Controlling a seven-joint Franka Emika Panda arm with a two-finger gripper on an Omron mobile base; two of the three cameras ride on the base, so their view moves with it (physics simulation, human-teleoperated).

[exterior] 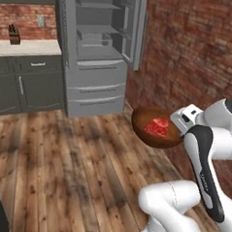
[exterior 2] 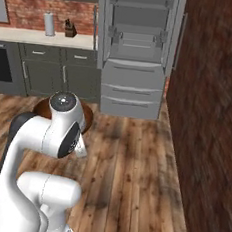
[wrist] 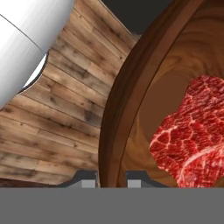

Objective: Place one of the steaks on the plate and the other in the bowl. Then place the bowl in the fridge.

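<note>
A brick-walled kitchen with a plank floor; the fridge [exterior: 97, 49] stands open at the upper middle of the left base frame. The claw [wrist: 111, 177] is clenched on the rim of the bowl [exterior: 148, 134], carried mid-right with a steak [exterior: 157, 126] inside. Keeping the bowl level on the way to a shelf should stop the steak sliding out.

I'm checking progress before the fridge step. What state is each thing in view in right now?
Bowl: lifted off the floor, tilted, rim clamped in the tool.
Steak: lying inside the bowl.
Tool: shut on the bowl's rim, one finger on each side of the wall.
Fridge: upper doors open, shelves exposed, lower drawers closed.
Cabinets: doors and drawers closed.
</note>
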